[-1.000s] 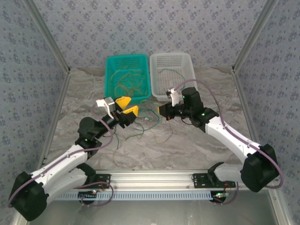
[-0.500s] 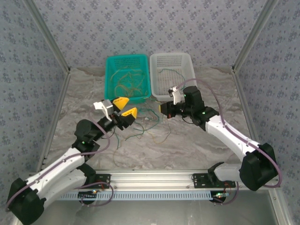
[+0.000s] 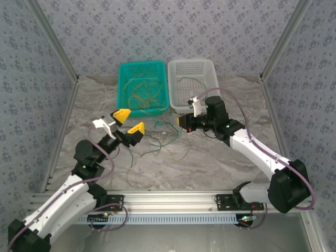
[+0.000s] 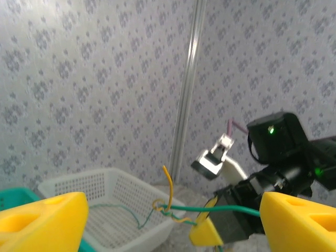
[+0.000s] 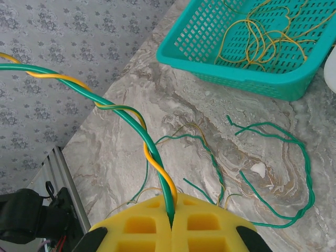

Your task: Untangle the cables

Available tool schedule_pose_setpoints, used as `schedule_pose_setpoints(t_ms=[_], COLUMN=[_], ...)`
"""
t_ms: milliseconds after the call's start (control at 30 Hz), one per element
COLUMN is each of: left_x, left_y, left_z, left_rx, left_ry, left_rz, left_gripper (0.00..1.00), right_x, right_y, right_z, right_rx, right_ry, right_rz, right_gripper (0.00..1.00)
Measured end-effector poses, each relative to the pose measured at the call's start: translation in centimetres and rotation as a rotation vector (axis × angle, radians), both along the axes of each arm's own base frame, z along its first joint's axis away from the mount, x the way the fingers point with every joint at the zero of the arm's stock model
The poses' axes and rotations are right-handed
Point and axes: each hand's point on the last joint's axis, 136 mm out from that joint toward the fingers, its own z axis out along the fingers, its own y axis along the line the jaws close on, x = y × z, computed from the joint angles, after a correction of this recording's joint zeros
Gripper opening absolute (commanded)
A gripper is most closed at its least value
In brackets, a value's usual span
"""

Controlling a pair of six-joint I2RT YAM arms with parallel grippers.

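left gripper (image 3: 129, 122): released. Yellow fingers (image 4: 42, 220) spread wide with nothing between them. Raised over the left-centre of the table, near the teal basket's front corner.
right gripper (image 5: 171, 210): clenched on the twisted pair (image 5: 131, 113), 1 green and 1 yellow wire wound together. Pads are closed flat, with the pair pinched at the seam.
twisted pair run: rises from the right gripper's tips and arcs off through the air. In the left wrist view it juts out in front of the white basket, its yellow end curling upward.
loose cables (image 3: 163, 139): green and tan strands sprawled on the table between the 2 grippers, in front of both baskets. Several cross each other.
teal basket (image 3: 142, 64): back of the table, left of centre. Holds a clump of yellow cables (image 5: 262, 37).
white basket (image 3: 191, 61): just beside the teal basket, on its right. 1 green wire (image 3: 191, 79) lies inside.
table (image 3: 226, 157): marble-pattern top. The right gripper is off the surface, in front of the white basket.
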Motion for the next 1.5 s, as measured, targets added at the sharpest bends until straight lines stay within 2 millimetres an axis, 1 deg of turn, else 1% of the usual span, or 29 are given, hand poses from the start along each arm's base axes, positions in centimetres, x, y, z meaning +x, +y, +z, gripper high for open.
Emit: schedule_pose_setpoints(t_ms=[167,233,267,333,433,567,767,833,867,1000,1033,1067,1167,1233,1267,1300,1333,1400,1467,1500], left_x=[2.0,2.6,2.8,3.2,3.3,3.2,2.9,2.8,2.8,3.1,3.3,3.4,3.9,4.0,4.0,4.1,4.1,4.3,4.4,4.3], left_y=[-1.7,-2.1,-2.3,-2.4,-2.5,-2.4,-2.1,-1.8,-1.8,-1.9,-2.0,-2.1,-2.4,-2.6,-2.7,-2.7,-2.8,-2.9,-3.1,-3.3], left_z=[-3.0,-3.5,-3.5,-3.1,-2.1,-0.8,-0.2,0.2,0.3,0.1,0.1,0.1,0.1,-0.1,-0.2,-0.3,-0.4,-0.4,0.1,0.4], left_rx=[0.061,0.072,0.072,0.063,0.046,0.023,0.011,0.004,0.003,0.015,0.020,0.026,0.038,0.040,0.040,0.042,0.041,0.037,0.029,0.027], left_ry=[0.080,0.097,0.098,0.084,0.055,0.021,0.005,-0.006,-0.009,-0.006,-0.004,-0.005,-0.004,0.002,0.007,0.011,0.018,0.028,0.035,0.038], left_rz=[-0.021,-0.025,-0.025,-0.021,-0.017,-0.017,-0.008,-0.001,0.002,0.007,0.009,0.012,0.011,0.006,0.003,0.000,-0.004,-0.009,-0.015,-0.021], left_gripper=[0.89,0.89,0.87,0.84,0.71,0.70,0.69,0.73,0.74,0.69,0.64,0.55,0.34,0.25,0.19,0.08,0.00,0.00,0.00,0.00], right_x=[-0.2,-0.3,-0.4,-0.5,-0.5,-0.6,-0.6,-0.6,-0.6,-0.9,-1.0,-1.1,-1.2,-1.2,-1.2,-1.2,-1.2,-1.3,-1.3,-1.3], right_y=[0.2,0.4,0.4,0.5,0.6,0.6,0.6,0.6,0.7,0.9,1.0,1.1,1.1,1.1,1.1,1.1,1.1,1.2,1.2,1.2], right_z=[0.0,0.0,0.0,0.0,0.0,0.0,0.0,0.1,0.1,0.1,0.1,0.2,0.2,0.2,0.2,0.2,0.2,0.2,0.2,0.2], right_rx=[-0.001,-0.001,-0.001,0.000,-0.001,-0.002,-0.001,-0.002,-0.003,-0.001,0.000,0.002,0.003,0.003,0.003,0.003,0.003,0.005,0.006,0.006], right_ry=[0.000,0.000,0.000,0.000,-0.001,-0.003,-0.005,-0.010,-0.013,-0.019,-0.019,-0.019,-0.019,-0.019,-0.019,-0.019,-0.019,-0.018,-0.017,-0.017], right_rz=[0.009,0.013,0.014,0.018,0.021,0.024,0.024,0.025,0.027,0.048,0.056,0.062,0.066,0.065,0.065,0.065,0.065,0.069,0.071,0.071], right_gripper=[0.00,0.00,0.00,0.00,0.00,0.00,0.00,0.00,0.00,0.00,0.00,0.00,0.00,0.00,0.00,0.00,0.00,0.00,0.00,0.02])
